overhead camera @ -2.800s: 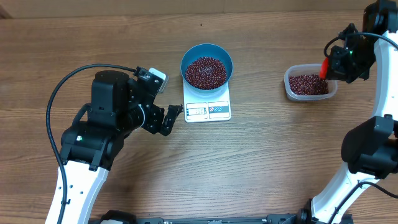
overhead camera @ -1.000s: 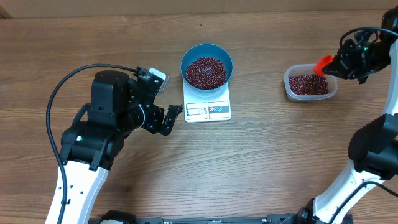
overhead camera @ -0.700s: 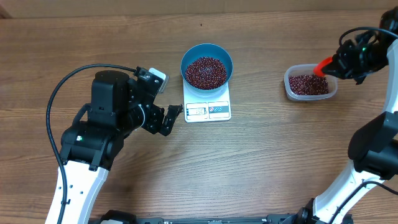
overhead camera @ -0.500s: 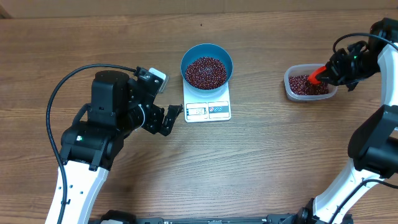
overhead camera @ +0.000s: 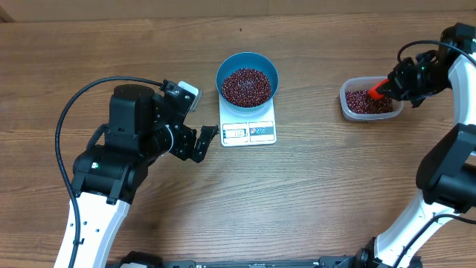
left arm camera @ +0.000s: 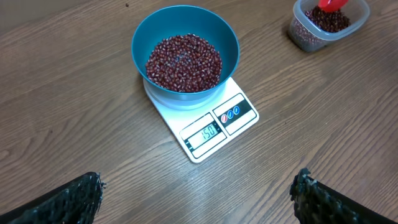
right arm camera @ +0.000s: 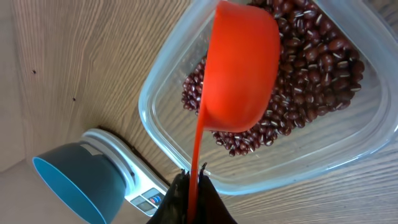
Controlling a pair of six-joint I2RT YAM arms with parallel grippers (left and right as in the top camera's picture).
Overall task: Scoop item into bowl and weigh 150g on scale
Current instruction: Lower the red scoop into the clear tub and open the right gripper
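The blue bowl [overhead camera: 248, 78] stands on the white scale [overhead camera: 248, 128] with a heap of dark red beans [overhead camera: 247, 85] in it. In the left wrist view the scale's [left arm camera: 208, 127] display shows 150 below the bowl [left arm camera: 185, 53]. My right gripper [overhead camera: 393, 83] is shut on the thin handle of an orange scoop [right arm camera: 239, 74], whose cup hangs over the beans [right arm camera: 311, 68] in the clear tub [overhead camera: 370, 100]. No beans show on the side of the scoop facing the camera. My left gripper [overhead camera: 208, 141] is open beside the scale's left front corner, holding nothing.
The clear tub [right arm camera: 348, 146] sits on the wooden table at the right, well apart from the scale. The left arm's black cable [overhead camera: 82, 100] loops over the table at the left.
My right gripper has carried the orange scoop from above the tub's right part leftward and down over the tub's beans. The left arm, bowl and scale have not moved.
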